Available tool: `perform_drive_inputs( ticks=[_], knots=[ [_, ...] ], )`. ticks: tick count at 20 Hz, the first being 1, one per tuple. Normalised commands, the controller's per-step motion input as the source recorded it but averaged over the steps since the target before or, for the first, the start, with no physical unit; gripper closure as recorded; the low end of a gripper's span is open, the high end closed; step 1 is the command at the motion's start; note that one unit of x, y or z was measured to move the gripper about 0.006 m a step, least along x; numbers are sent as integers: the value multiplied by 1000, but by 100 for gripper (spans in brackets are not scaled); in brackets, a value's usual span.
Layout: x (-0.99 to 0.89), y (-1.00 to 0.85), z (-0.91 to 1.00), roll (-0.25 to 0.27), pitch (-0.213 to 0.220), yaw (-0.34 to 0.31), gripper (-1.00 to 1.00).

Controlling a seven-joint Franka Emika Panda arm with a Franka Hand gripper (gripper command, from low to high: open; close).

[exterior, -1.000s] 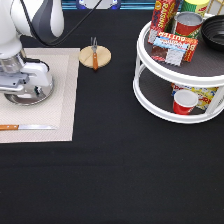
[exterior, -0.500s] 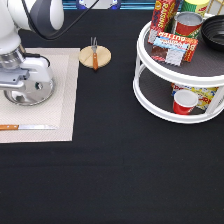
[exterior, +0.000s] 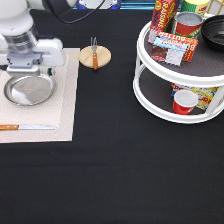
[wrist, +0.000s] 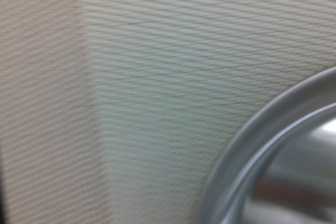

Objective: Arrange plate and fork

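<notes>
The shiny silver plate lies flat on the beige placemat at the exterior view's left. Its rim also fills one corner of the wrist view. My gripper hangs just above the plate's far rim, open and holding nothing. The fork, with an orange-brown handle and silver tines, lies across a small round wooden coaster to the right of the mat's top corner, well apart from the gripper.
A wooden-handled knife lies along the mat's bottom edge. A white two-tier turntable at the right holds boxes, cans, a red cup and a black bowl. The table top is black.
The gripper has lifted off the plate and drawn back toward the exterior view's top. The whole plate now shows on the mat. Fork and knife have not moved.
</notes>
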Motion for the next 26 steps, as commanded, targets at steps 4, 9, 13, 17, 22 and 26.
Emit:
perform_drive_inputs(
  ticks=[4,9,13,17,22,26],
  knots=[
    [-671,745,348,-85,-162,12,-100],
    [-671,719,156,-80,-152,25,-100],
    [-691,721,6,-69,-108,34,-100],
    [-731,712,-179,-66,-39,41,-100],
    [-765,684,-264,-73,-1,47,-100],
    [-819,617,-364,-93,-1,46,-100]
  ],
)
